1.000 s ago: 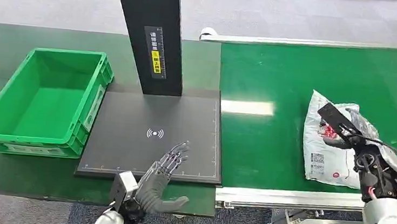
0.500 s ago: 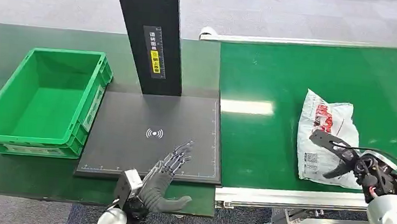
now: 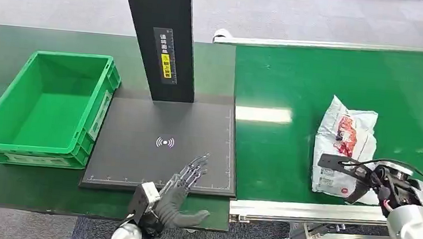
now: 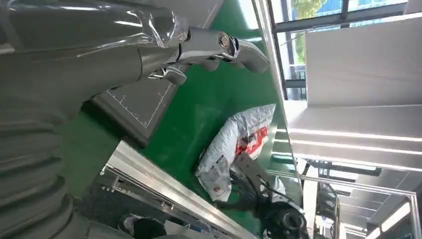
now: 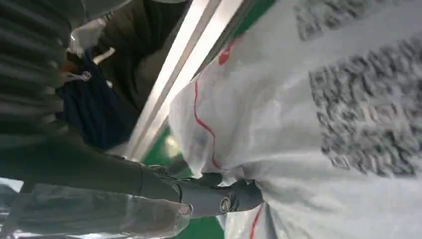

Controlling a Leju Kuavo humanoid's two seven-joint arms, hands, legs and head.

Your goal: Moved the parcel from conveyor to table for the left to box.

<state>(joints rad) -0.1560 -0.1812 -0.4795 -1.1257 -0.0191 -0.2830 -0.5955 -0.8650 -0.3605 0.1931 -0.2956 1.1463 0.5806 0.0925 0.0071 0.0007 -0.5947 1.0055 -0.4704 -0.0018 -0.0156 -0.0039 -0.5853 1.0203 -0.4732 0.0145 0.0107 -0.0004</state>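
A white plastic parcel (image 3: 346,137) with red print and code labels lies on the green conveyor belt (image 3: 317,77). My right hand (image 3: 366,176) sits low at the parcel's near end, fingers spread over its near edge; the parcel still rests flat on the belt. In the right wrist view a finger (image 5: 219,196) touches the parcel (image 5: 323,99). My left hand (image 3: 183,183) hovers open over the near edge of the black mat (image 3: 157,120), holding nothing. The left wrist view looks past its fingers (image 4: 219,45) to the parcel (image 4: 234,144).
An empty green crate (image 3: 0,130) stands on the dark table (image 3: 8,38) at the left. A tall black column (image 3: 162,34) rises at the back of the mat. The conveyor's metal side rail (image 3: 305,210) runs along its near edge.
My right hand dropped from above the parcel's middle to its near end. The parcel drifted a little left along the belt. My left hand crept slightly to the right.
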